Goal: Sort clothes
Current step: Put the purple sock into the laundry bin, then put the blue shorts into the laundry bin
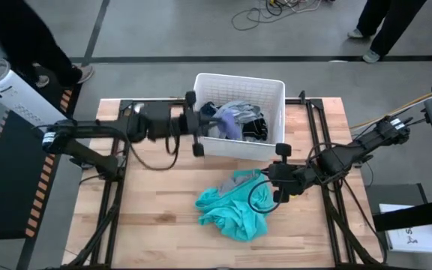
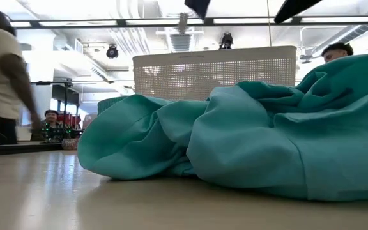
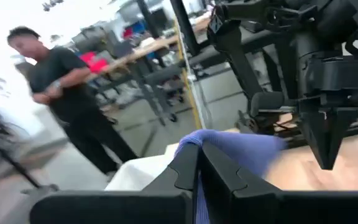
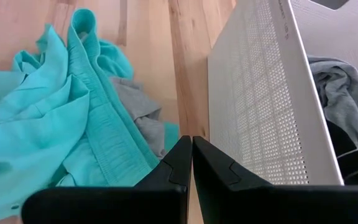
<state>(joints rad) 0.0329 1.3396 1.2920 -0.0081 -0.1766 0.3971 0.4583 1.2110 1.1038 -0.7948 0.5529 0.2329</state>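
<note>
A white plastic basket (image 1: pixel 270 88) stands at the table's far middle and holds grey (image 1: pixel 240 111) and dark (image 1: pixel 255 129) clothes. My left gripper (image 1: pixel 210 122) reaches level over the basket's left rim and is shut on a small purple-blue garment (image 1: pixel 228 126). A bright teal garment (image 1: pixel 231 206) lies crumpled on the table in front of the basket, with a grey garment (image 4: pixel 138 112) partly under it. My right gripper (image 1: pixel 265 178) is shut and empty, well above the table between the teal garment's right edge and the basket's near wall (image 4: pixel 260 106). My left gripper pinches the purple-blue garment (image 3: pixel 229 149) between its two fingers (image 3: pixel 185 171). The fingers come level from the table's left. A bunched fold bulges out past the fingertips; one layer or several, I cannot tell. The cloth is over the basket's inside.
The teal garment fills the low view (image 2: pixel 248 140), with the basket (image 2: pixel 216 70) behind it. Bare wood lies left of the teal garment (image 1: pixel 156 202). People stand beyond the table's far edge (image 1: pixel 385 26) and in the room (image 3: pixel 67 87).
</note>
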